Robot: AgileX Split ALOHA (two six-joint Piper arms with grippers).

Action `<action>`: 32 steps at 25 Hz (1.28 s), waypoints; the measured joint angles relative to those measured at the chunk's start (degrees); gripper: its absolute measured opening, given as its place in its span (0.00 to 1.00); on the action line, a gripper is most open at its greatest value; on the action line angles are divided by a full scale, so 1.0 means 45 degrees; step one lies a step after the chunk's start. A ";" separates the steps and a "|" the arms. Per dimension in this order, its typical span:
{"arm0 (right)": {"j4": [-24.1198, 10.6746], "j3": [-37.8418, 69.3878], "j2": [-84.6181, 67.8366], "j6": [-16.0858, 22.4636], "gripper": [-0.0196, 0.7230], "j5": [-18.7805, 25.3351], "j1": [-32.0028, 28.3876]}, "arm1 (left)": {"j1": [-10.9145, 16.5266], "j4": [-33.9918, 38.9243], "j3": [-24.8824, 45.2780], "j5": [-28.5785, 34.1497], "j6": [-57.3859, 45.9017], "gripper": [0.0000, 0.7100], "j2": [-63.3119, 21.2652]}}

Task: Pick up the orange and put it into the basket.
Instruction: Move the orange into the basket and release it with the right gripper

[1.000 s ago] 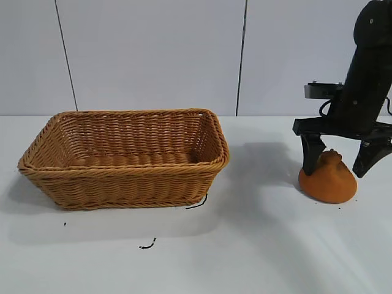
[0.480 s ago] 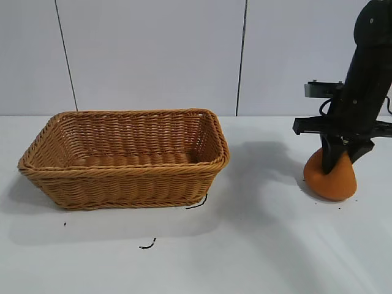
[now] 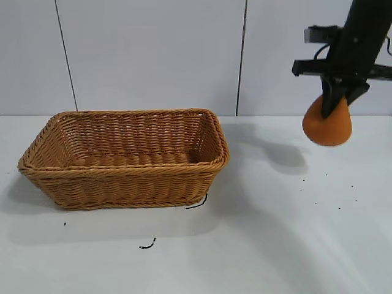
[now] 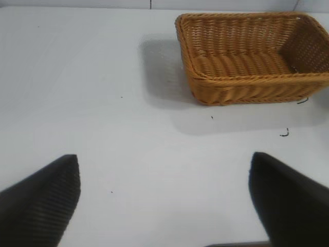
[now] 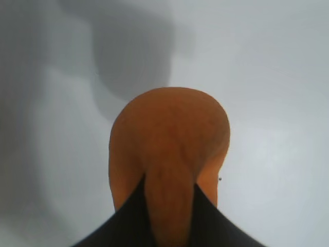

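Observation:
My right gripper (image 3: pixel 335 98) is shut on the orange (image 3: pixel 327 125), an orange-brown lump, and holds it by its narrow tip well above the table at the far right. In the right wrist view the orange (image 5: pixel 169 149) hangs squeezed between my two black fingers (image 5: pixel 126 218). The wicker basket (image 3: pixel 125 174) stands on the table at the left, empty inside, well apart from the orange. It also shows in the left wrist view (image 4: pixel 252 82). My left gripper (image 4: pixel 164 193) is open and empty over bare table, away from the basket.
A small black scrap (image 3: pixel 147 245) lies in front of the basket, and another (image 3: pixel 197 202) by its front right corner. Tiny dark specks (image 3: pixel 324 193) dot the white table under the orange. A white panelled wall stands behind.
My right gripper closed on the orange's tip and lifted it straight up off the table. The basket and the left arm have not moved.

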 joint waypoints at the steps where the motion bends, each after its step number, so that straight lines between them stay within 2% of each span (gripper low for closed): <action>1: 0.0000 -0.0148 0.0000 0.0000 0.10 0.0000 0.0247 | 0.0000 0.0000 0.0000 0.0000 0.0000 0.90 0.0000; 7: 0.0000 -0.0249 0.0000 0.0000 0.10 0.0100 0.1984 | 0.0000 0.0000 0.0000 0.0000 0.0000 0.90 0.0000; 15: 0.0038 -0.0261 0.0243 0.0000 0.10 -0.1088 0.4708 | 0.0000 0.0000 0.0000 0.0000 0.0000 0.90 0.0000; 19: 0.0048 -0.0261 0.1180 0.0000 0.10 -0.1550 0.5638 | 0.0000 0.0000 0.0000 0.0000 0.0000 0.90 0.0000; 25: 0.0092 -0.0261 0.3066 0.0000 0.10 -0.2469 0.6036 | 0.0000 0.0000 0.0000 0.0000 0.0000 0.90 0.0000; 29: 0.0164 -0.0261 0.3651 0.0000 0.10 -0.2556 0.6036 | 0.0000 0.0000 0.0000 0.0000 0.0000 0.90 0.0000; 30: 0.0267 -0.0261 0.3678 0.0000 0.12 -0.2556 0.6036 | 0.0000 0.0000 0.0000 0.0000 0.0000 0.90 0.0000; 32: 0.0463 -0.0261 0.3678 0.0000 0.23 -0.2489 0.6036 | 0.0000 0.0000 0.0000 0.0000 0.0000 0.90 0.0000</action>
